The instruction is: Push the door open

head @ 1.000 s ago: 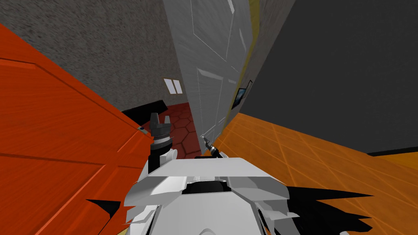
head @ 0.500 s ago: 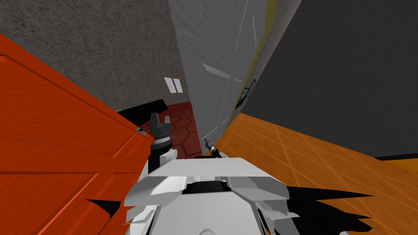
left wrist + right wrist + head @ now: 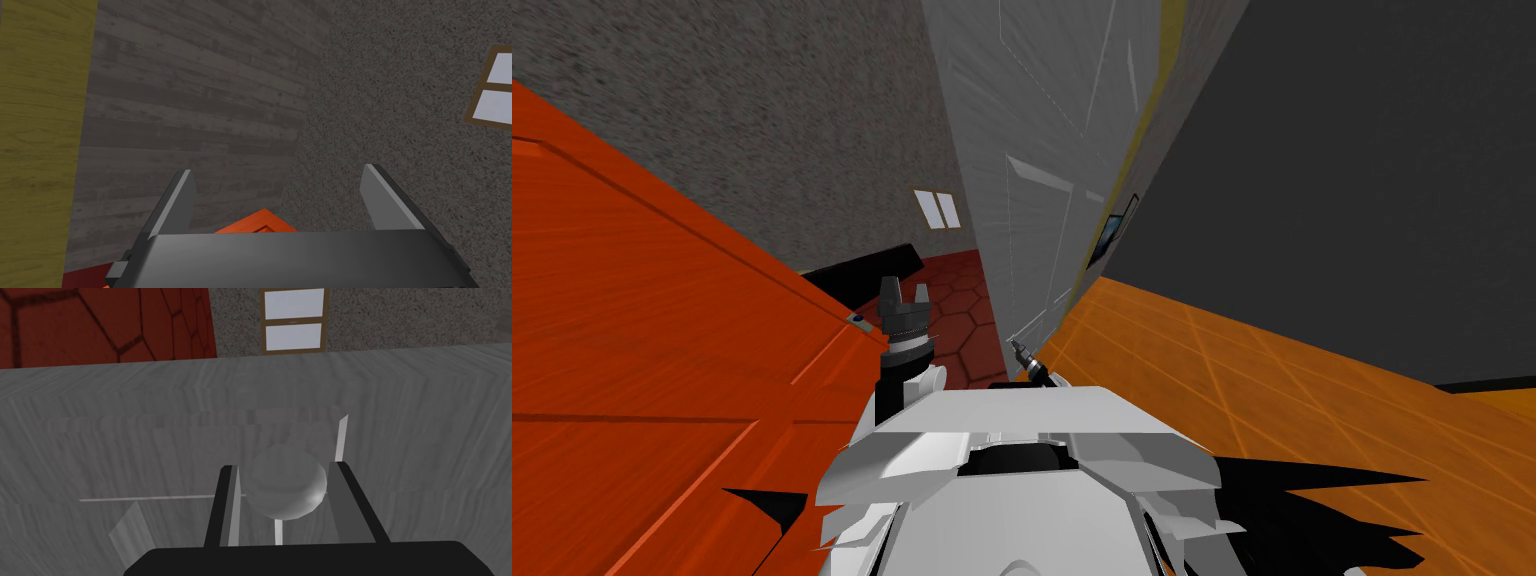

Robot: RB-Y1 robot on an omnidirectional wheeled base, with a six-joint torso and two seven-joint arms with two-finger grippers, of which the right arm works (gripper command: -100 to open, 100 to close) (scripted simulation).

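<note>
Clearance on the left is being limited by an orange-red door panel [image 3: 662,330], so I am holding the left hand [image 3: 904,290] raised just beside it, fingers spread wide and carrying nothing. I judge it is being parked there, out of the working arm's way.

At centre, the grey door [image 3: 1032,200] is standing ajar, with red hexagon floor [image 3: 952,320] showing past its free edge. The right hand [image 3: 1018,347] is gripping the round grey knob [image 3: 285,488], with one finger pressing each side. I judge this grip is serving as the push point, since a load applied near the free edge is giving the most leverage.

At right, orange floor [image 3: 1262,380] is running beside a dark wall [image 3: 1362,180].
</note>
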